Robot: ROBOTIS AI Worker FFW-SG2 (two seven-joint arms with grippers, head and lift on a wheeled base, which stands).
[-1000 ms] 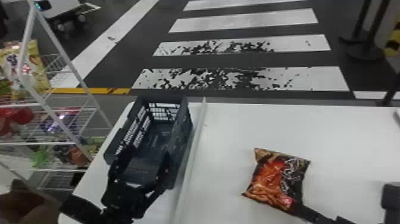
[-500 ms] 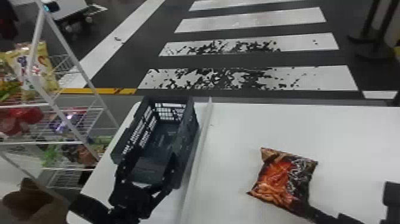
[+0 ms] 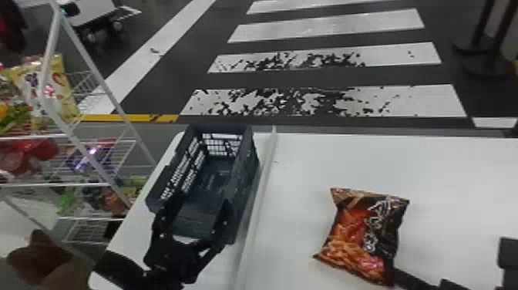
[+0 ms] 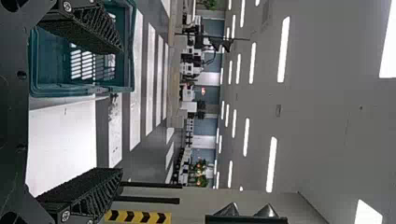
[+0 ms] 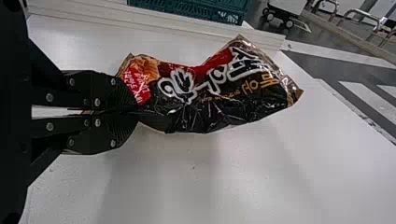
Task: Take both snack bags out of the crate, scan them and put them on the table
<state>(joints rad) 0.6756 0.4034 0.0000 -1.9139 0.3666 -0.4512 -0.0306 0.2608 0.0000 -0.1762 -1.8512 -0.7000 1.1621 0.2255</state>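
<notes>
Careful, your right claw (image 5: 132,111) is clamped on just one corner of the snack bag (image 3: 366,235), its fingers together there while the rest of the pack sticks out beyond them. You have the bag over the tabletop (image 3: 454,173), right of the white strip (image 3: 269,154) and well in from the far edge; I can't tell whether it touches the surface. With so little film pinched, a quick swing could let it twist or slip free, and its glossy, wrinkled face may bend whatever code the scan needs. I can't tell whether that scan is done, so setting it down now could mean skipping it.

Your left claw (image 3: 192,218) has its fingers apart at the near end of the crate (image 3: 245,189), which sits by the tabletop's far left corner. Whether they touch the wall, you can't tell from here. Close or lift blindly and you might catch the rim and drag the crate past the left edge, toward the wire rack (image 3: 38,185).
</notes>
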